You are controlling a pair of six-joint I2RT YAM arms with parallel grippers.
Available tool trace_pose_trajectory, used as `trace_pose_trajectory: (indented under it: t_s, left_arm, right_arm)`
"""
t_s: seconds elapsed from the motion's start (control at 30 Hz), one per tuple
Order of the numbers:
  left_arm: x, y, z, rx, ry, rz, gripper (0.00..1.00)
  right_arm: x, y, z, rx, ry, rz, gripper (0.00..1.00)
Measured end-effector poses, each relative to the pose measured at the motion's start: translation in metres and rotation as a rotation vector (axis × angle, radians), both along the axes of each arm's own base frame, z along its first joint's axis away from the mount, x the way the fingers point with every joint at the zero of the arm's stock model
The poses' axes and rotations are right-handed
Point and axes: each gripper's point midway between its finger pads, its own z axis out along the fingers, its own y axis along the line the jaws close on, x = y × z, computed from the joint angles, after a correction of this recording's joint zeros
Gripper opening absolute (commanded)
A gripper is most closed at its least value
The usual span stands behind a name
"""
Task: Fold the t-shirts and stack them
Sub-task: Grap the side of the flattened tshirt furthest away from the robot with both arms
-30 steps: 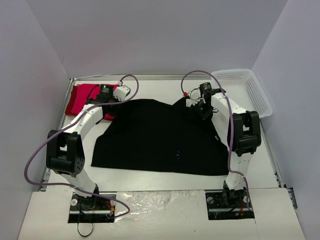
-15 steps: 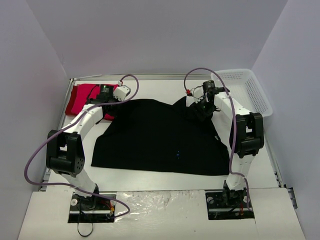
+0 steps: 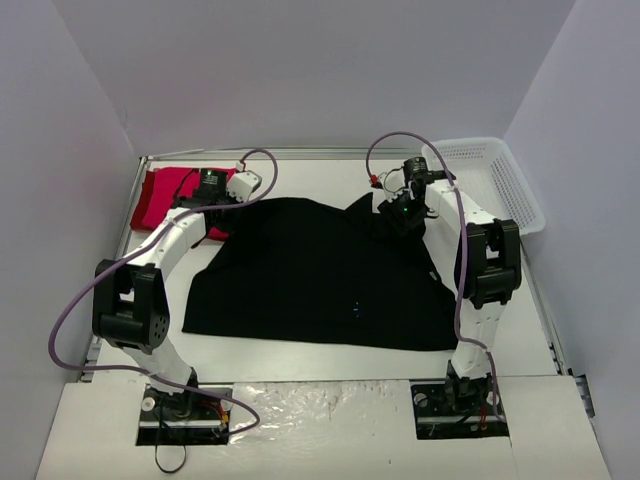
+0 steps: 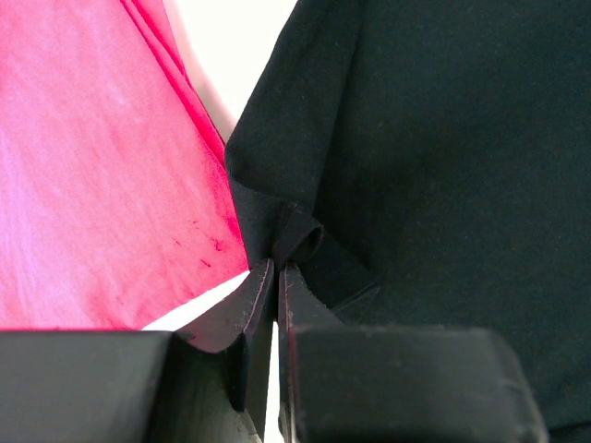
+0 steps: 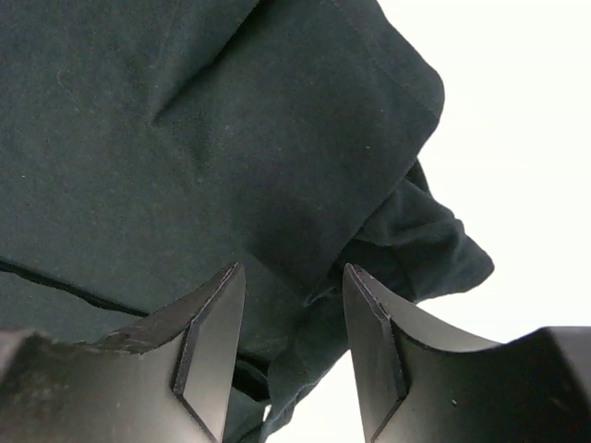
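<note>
The left arm (image 3: 165, 250) is stretched toward the far left, its elbow raised. The left gripper (image 4: 277, 269) is pinched tight on a fold of the black t-shirt (image 4: 443, 138). The right arm (image 3: 470, 230) is extended far right, and the right gripper (image 5: 294, 277) is held with its jaws parted.

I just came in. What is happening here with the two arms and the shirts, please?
Two robot arms are working on a black t-shirt spread on the table. The left arm has its jaws shut on a fold at the shirt's far left corner, next to a red t-shirt. The right arm holds its jaws open over the bunched far right corner, gripping nothing. The black shirt is not folded yet.
</note>
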Motion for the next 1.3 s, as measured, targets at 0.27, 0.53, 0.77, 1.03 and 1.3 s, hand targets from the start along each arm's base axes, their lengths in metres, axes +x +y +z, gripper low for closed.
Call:
trace_pose_trajectory:
  t_s: [0.27, 0.53, 0.77, 1.03, 1.3]
  left_arm:
    - [-0.001, -0.002, 0.000, -0.007, 0.003, -0.006, 0.02]
    - [-0.002, -0.001, -0.001, -0.006, 0.008, -0.007, 0.02]
    - [-0.003, 0.000, 0.000, 0.008, 0.018, -0.012, 0.02]
    - [0.016, 0.000, 0.036, 0.021, -0.048, -0.021, 0.02]
    - [0.011, 0.004, 0.040, 0.051, -0.026, -0.044, 0.03]
  right_arm:
    - [-0.002, 0.000, -0.004, -0.001, 0.013, 0.013, 0.00]
    - [-0.002, 0.000, -0.004, 0.000, 0.014, 0.011, 0.00]
    - [0.003, -0.006, 0.005, -0.031, -0.009, -0.002, 0.00]
    - [0.048, -0.015, 0.067, -0.045, -0.172, -0.037, 0.00]
    - [0.046, -0.018, 0.079, -0.048, -0.172, -0.042, 0.00]
